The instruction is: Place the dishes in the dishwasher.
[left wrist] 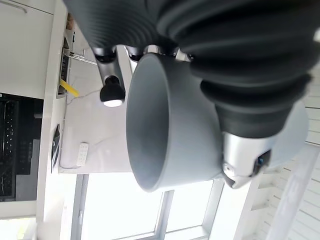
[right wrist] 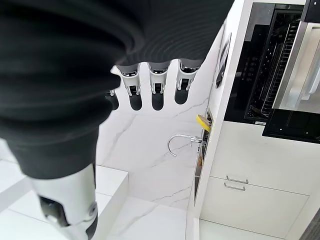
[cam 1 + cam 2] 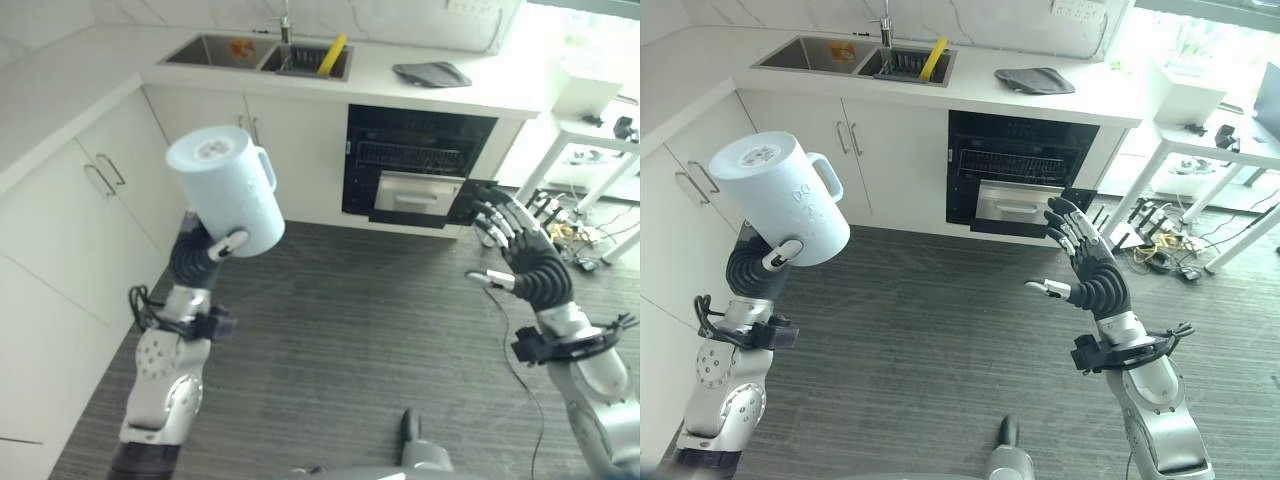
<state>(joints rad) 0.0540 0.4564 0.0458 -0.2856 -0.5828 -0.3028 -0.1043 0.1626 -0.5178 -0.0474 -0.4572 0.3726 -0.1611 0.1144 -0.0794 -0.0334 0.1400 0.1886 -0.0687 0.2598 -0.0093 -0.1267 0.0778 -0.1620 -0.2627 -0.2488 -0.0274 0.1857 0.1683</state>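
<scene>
We've got the mug (image 3: 225,190) in our left robot hand (image 3: 205,250), fingers and thumb curled round its body, base up and tilted, so the handle stays free for racking. It's held high, well away from the dishwasher (image 3: 415,165), whose door is open with the rack showing. Our right robot hand (image 3: 1085,270) is empty, fingers spread, probably ready to steady the rack. Yellow item (image 3: 332,55) waits in the sink (image 3: 215,50) on the counter (image 3: 480,95).
</scene>
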